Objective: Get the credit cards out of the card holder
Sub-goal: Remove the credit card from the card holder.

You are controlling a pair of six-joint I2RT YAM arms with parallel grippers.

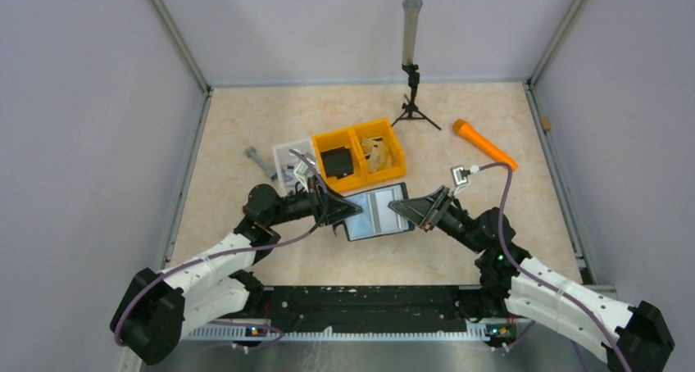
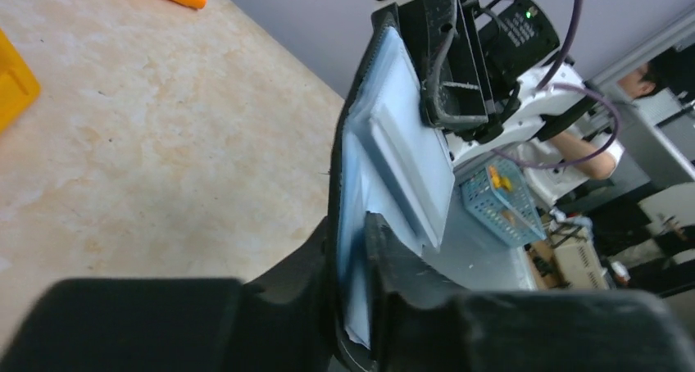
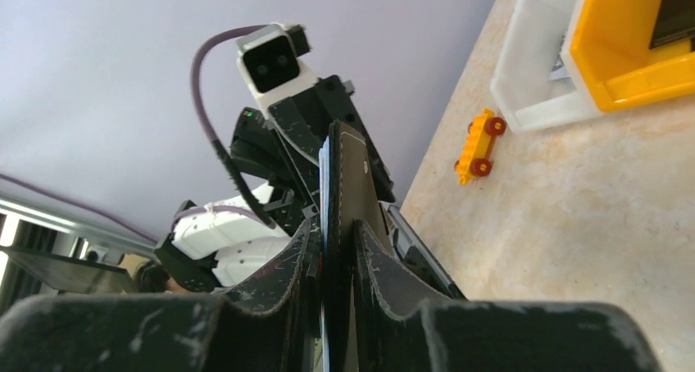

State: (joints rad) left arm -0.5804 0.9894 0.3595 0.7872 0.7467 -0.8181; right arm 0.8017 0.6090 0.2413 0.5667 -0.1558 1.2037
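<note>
The card holder [image 1: 377, 212] hangs open above the table between my two grippers, its pale grey-blue lining facing up. My left gripper [image 1: 348, 213] is shut on its left edge, and in the left wrist view the jaws [image 2: 354, 265] pinch the black cover and lining of the card holder [image 2: 393, 126]. My right gripper [image 1: 403, 210] is shut on the right edge. Seen edge-on in the right wrist view, the card holder [image 3: 348, 175] runs up from between the jaws [image 3: 336, 249]. Flat pale panels lie in the lining; I cannot tell credit cards from slots.
A yellow two-part bin [image 1: 389, 142] just behind the holder contains a black blocky item [image 1: 336, 161]. A white tray [image 1: 291, 161] adjoins it on the left. An orange toy microphone, a small tripod [image 1: 411, 102] and a yellow toy car [image 3: 478, 147] are also on the table.
</note>
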